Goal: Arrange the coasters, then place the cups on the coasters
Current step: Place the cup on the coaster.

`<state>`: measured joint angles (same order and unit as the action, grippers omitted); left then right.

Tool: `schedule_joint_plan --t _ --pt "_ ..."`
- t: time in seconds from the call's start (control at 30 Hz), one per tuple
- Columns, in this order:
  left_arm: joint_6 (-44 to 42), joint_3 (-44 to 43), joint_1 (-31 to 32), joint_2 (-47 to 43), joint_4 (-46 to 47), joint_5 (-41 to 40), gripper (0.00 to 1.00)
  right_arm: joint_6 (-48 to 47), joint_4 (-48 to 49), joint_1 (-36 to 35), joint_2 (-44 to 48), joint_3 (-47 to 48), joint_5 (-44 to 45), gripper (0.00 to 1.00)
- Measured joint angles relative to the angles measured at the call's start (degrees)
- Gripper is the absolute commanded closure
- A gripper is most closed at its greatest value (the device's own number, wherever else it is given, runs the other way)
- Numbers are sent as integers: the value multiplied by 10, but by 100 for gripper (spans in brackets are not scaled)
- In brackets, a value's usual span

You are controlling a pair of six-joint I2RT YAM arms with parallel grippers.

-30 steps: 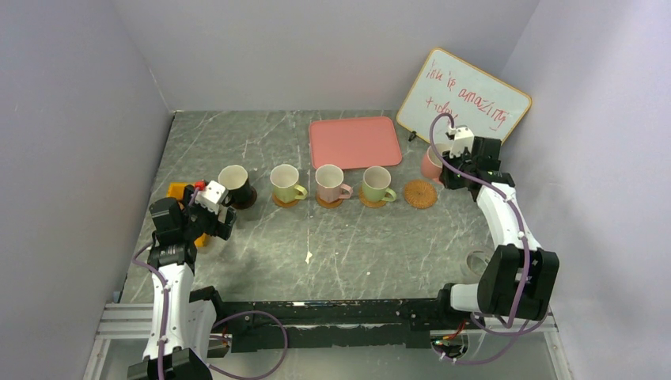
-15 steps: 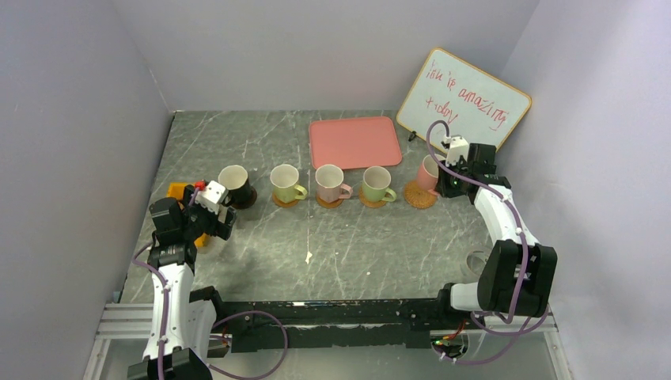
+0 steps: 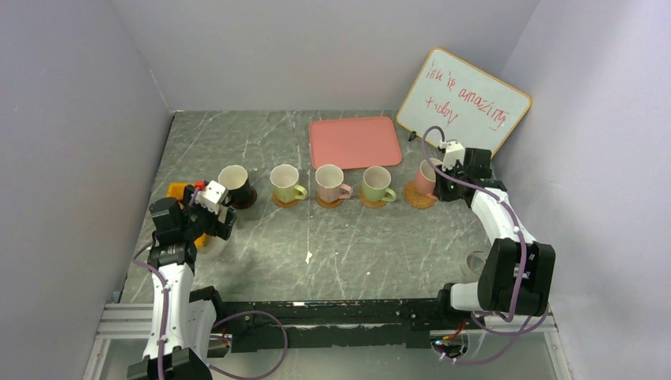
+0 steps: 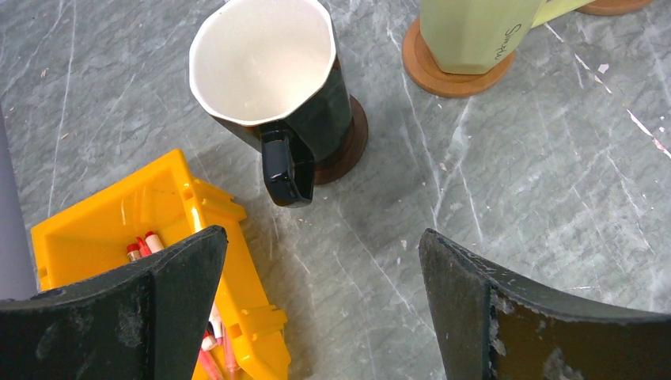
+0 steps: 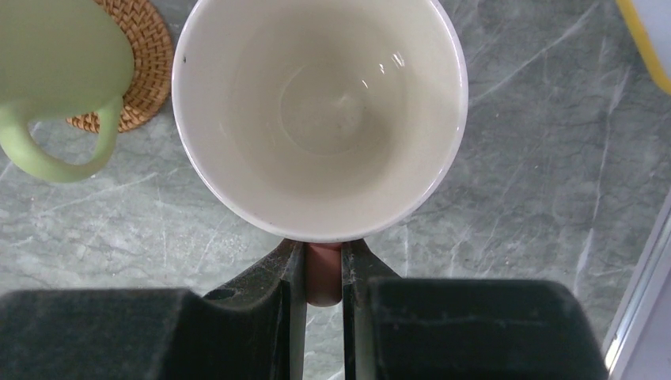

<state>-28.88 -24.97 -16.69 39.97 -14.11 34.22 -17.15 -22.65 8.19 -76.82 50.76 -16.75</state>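
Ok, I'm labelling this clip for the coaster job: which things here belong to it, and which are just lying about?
Job: dark mug, green mugs, middle pink mug, end pink mug in the right pincer, five coasters.
Lying about: pink tray, whiteboard, yellow bin.

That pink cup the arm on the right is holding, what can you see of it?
The pink cup is a small glossy mug, ceramic by the look, pale pink outside, white and empty inside. It stands upright at the right end of the row, over the last coaster; whether it rests on it I cannot tell. The right gripper pinches its handle between shut fingers.
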Motion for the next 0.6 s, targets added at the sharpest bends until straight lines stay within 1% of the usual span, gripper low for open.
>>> schedule_joint_plan --t 0.6 --pt "0 0 0 0 0 0 4 -5 14 -18 -13 -11 18 100"
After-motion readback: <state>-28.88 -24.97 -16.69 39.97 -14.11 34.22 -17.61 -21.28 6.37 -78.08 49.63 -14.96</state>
